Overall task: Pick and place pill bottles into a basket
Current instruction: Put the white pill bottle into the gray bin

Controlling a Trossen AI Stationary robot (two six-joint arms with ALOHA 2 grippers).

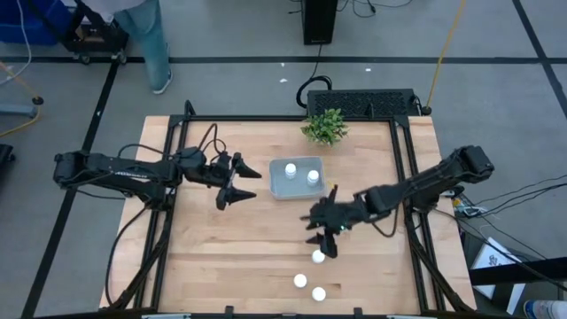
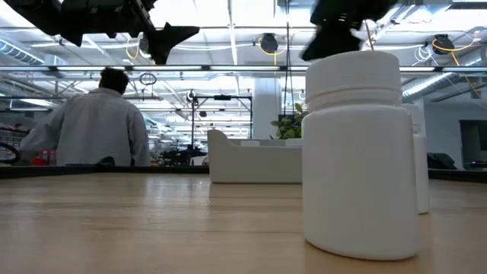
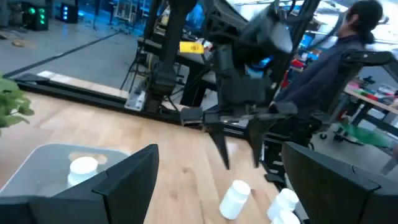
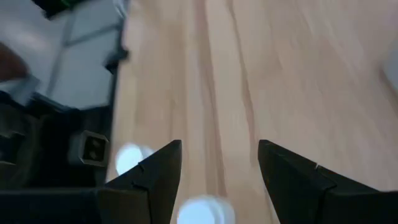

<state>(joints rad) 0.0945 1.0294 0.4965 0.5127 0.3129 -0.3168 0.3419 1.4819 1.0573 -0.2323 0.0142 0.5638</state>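
Observation:
Two white pill bottles (image 1: 291,169) (image 1: 312,176) stand upright on the floor of the pale basket (image 1: 298,188) at the table's far middle. Three more pill bottles (image 1: 318,256) (image 1: 300,281) (image 1: 318,293) stand on the wood near the front edge. My right gripper (image 1: 323,245) hangs open in the air, slanting down, just on the far side of the nearest of those three; bare wood shows between its fingers (image 4: 219,168). My left gripper (image 1: 241,190) is held level and open, left of the basket, with nothing in it.
A small green plant (image 1: 325,126) stands at the far edge behind the basket. A person (image 2: 95,122) stands beyond the table. Bare wood lies at the table's left and right parts. In the low view one bottle (image 2: 358,152) stands close to the camera.

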